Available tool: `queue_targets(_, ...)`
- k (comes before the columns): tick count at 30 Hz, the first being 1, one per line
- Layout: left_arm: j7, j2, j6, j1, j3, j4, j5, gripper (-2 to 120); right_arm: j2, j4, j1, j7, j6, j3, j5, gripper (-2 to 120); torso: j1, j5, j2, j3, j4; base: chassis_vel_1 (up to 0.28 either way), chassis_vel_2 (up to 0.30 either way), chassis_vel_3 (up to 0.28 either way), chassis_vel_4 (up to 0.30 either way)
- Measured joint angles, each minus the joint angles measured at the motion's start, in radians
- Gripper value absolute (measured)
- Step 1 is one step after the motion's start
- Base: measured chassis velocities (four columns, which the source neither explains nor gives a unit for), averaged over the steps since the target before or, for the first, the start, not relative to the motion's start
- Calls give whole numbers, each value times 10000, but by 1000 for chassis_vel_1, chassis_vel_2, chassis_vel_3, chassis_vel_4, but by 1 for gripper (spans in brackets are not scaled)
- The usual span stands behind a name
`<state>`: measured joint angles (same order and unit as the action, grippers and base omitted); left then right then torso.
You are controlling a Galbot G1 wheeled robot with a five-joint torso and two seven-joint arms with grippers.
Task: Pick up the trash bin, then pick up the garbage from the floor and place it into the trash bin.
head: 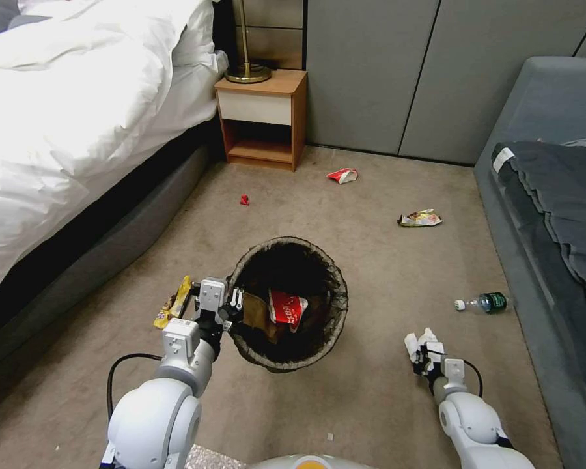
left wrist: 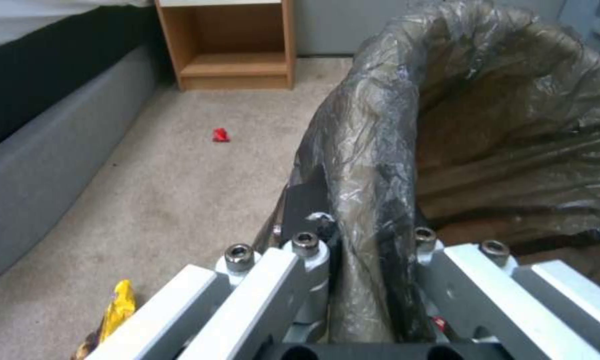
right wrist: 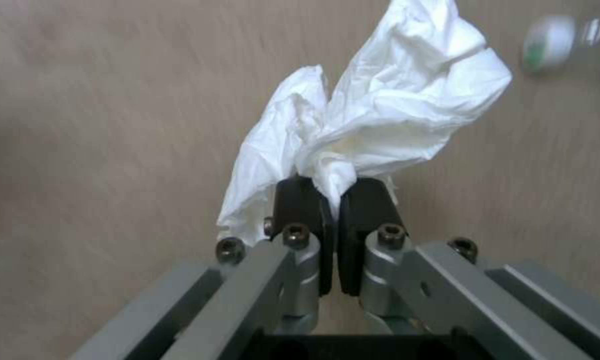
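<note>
our left gripper (head: 233, 306) clamped the bag-lined rim of the round white plastic trash bin (head: 292, 303), held up on the left. our right gripper (right wrist: 331, 200) pinched a crumpled white tissue (right wrist: 373, 125) at its bunched base, well right of the bin; it looked light and soft.

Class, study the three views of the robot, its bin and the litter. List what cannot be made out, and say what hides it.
- Trash bin white body: head view, covered by the dark bag.
- Bin's lower contents: hidden under a red wrapper and brown paper.
- Green bottle: right wrist view, blurred and cut by the edge.
- Yellow wrapper print: left wrist view, partly behind the left gripper.
- Red scrap: too small.
</note>
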<state>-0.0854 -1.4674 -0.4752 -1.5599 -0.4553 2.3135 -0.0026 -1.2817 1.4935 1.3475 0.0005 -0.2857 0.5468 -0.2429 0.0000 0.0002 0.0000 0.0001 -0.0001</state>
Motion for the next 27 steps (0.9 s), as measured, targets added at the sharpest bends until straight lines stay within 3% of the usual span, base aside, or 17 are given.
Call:
queue_targets(1, 0, 0, 0, 0, 0, 0, 0, 5, 0, 0, 0, 0, 0, 0, 0, 0, 0, 0, 0, 0, 0, 0, 0, 0, 0)
queue_targets(4, 0, 8, -16, 10, -3, 0, -2, 5, 273, 1523, 296, -316, -26, 160, 48, 0, 0, -3, 0, -1, 1, 0, 0, 0, 0)
queue_targets(15, -1, 26, -51, 14, -5, 0, -3, 5, 667, 3333, 473, -476, -135, 259, -77, 0, 0, -3, 0, -1, 3, 0, 0, 0, 0)
queue_targets(27, 13, -21, -122, 158, 25, -189, -10, 5, 2572, 8057, 668, -581, -1539, -703, -1760, 0, 0, -3, 0, -1, 0, 0, 0, 0, 0)
